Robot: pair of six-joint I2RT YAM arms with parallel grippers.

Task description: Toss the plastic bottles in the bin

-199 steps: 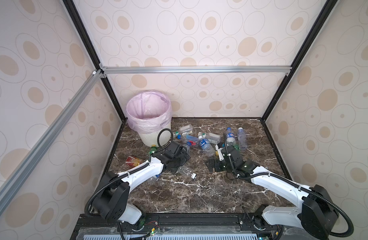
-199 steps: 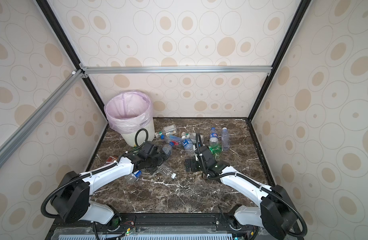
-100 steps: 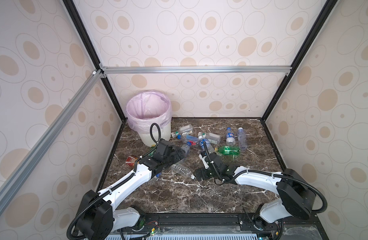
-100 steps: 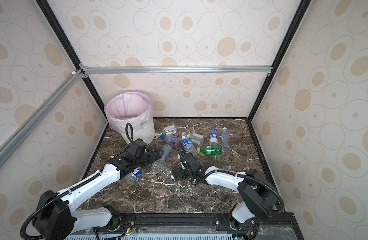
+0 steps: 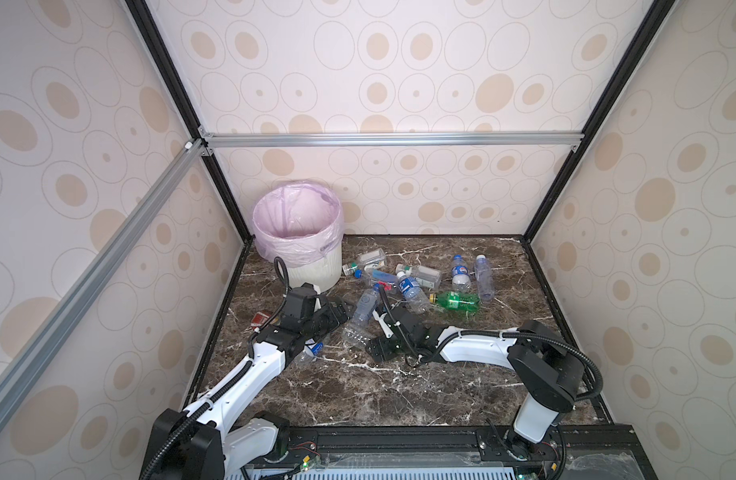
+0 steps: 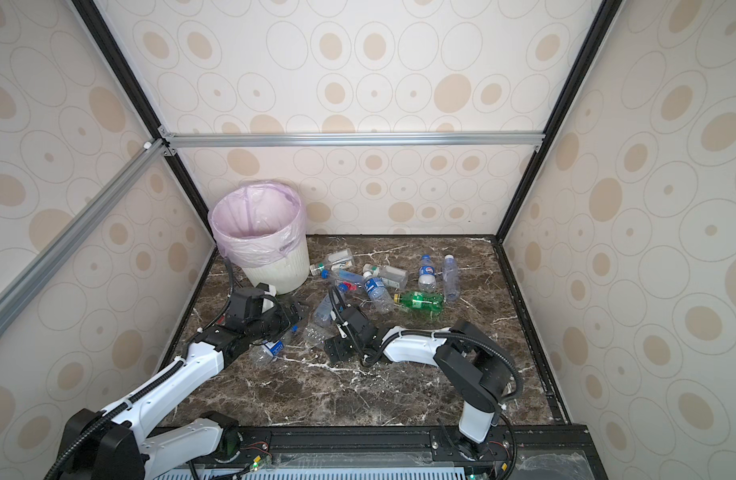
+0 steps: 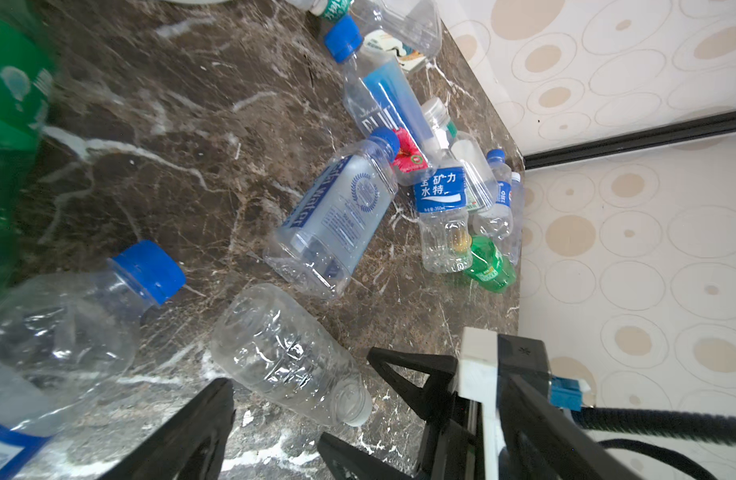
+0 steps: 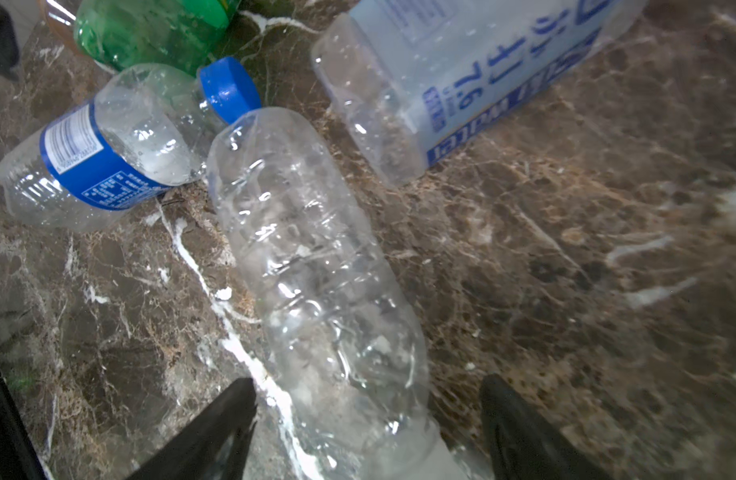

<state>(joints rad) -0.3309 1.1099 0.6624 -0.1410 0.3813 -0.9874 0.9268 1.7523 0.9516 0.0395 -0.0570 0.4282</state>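
Right gripper (image 8: 368,384), now further left, jaws apart astride clear bottle (image 8: 308,249); left gripper (image 5: 344,309) wide open.

The table (image 5: 399,386) has a dark brown stone top with white lines in it. A round bin (image 5: 316,274) stands on it in the far left corner. Lots of bottles (image 5: 410,289) lie on their sides next to the bin and along the back. A green bottle (image 5: 457,300) lies near the middle. A clear bottle (image 5: 354,331) with no label lies closer to the front, just beside a flat-sided bottle (image 5: 365,306) with blue writing. A small red thing (image 5: 260,319) lies by the left edge.
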